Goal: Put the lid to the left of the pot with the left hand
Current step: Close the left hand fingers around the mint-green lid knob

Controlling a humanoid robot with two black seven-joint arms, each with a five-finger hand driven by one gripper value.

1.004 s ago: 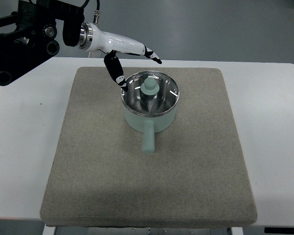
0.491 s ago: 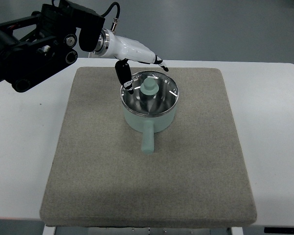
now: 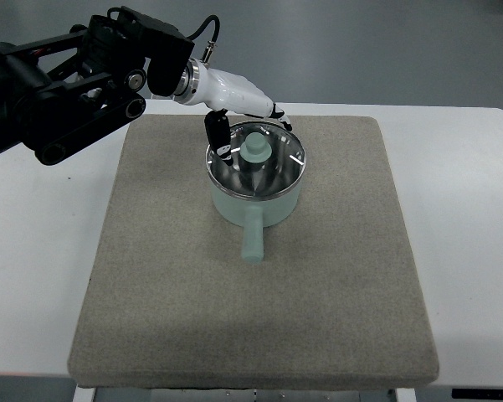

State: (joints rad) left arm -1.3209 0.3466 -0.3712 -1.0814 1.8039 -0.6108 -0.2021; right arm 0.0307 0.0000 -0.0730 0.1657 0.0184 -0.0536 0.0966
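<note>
Nearest the camera lies the front edge of a grey felt mat point(image 3: 259, 335), a rough square that covers most of a white table point(image 3: 42, 276). Further in, on the mat's upper middle, stands 1 pale green pot point(image 3: 257, 203) with its stubby handle point(image 3: 253, 238) pointing toward the near edge. A clear glass lid with a metal rim point(image 3: 272, 167) sits on the pot's rim, closing it, with 1 pale green knob point(image 3: 254, 149) upright at its centre; bright reflections streak the glass around the knob. The lid has not been set down left of the pot; the mat to the pot's left is bare felt. Just past the knob, over the lid's far-left part, hangs the left hand point(image 3: 243, 113), white-shelled with black finger segments. Its fingers are spread and hold nothing: 1 dark thumb point(image 3: 218, 136) points down at the lid's left rim, just beside the knob, while the other fingers point(image 3: 272, 111) reach across above the far rim. Whether the thumb tip actually touches the lid cannot be told from this steep angle. Behind the hand a silver wrist ring point(image 3: 190, 81) joins it to the black left arm point(image 3: 67, 92), which comes in from the picture's left edge over the table's far corner, with a black cable point(image 3: 207, 29) looping above the wrist.
</note>
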